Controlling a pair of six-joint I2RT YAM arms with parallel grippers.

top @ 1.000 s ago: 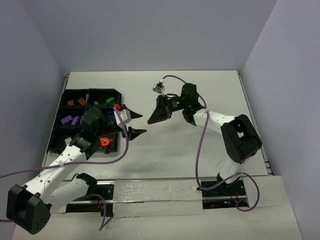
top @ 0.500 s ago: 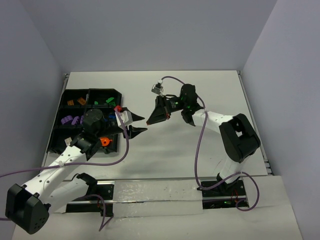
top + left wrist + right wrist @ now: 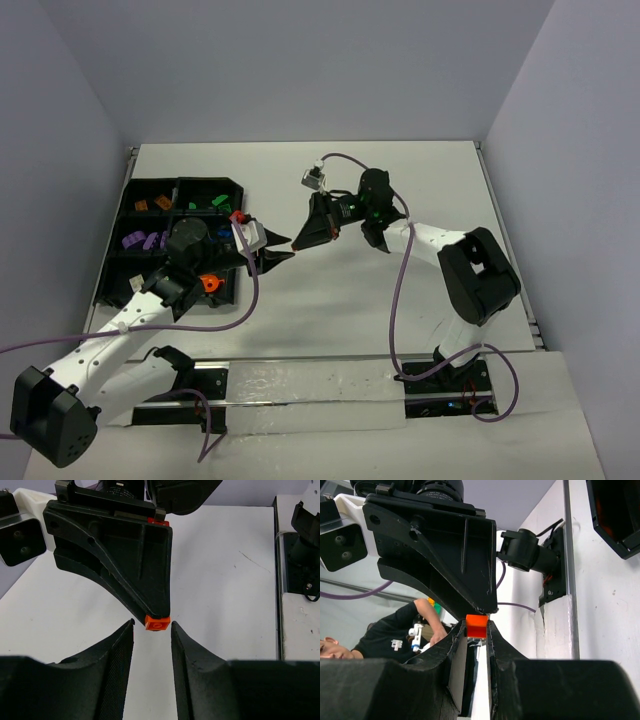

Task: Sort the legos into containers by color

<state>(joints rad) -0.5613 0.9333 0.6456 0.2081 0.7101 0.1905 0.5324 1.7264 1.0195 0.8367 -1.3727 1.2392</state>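
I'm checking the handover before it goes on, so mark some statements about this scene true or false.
1. The right gripper pinches an orange brick at its fingertips. True.
2. The left gripper is clamped shut with nothing near it. False: its jaws stand apart, one on either side of the orange brick.
3. The two grippers meet over the table, just right of the tray. True.
4. Every compartment of the tray is empty. False: purple pieces and green pieces, among others, lie in it.
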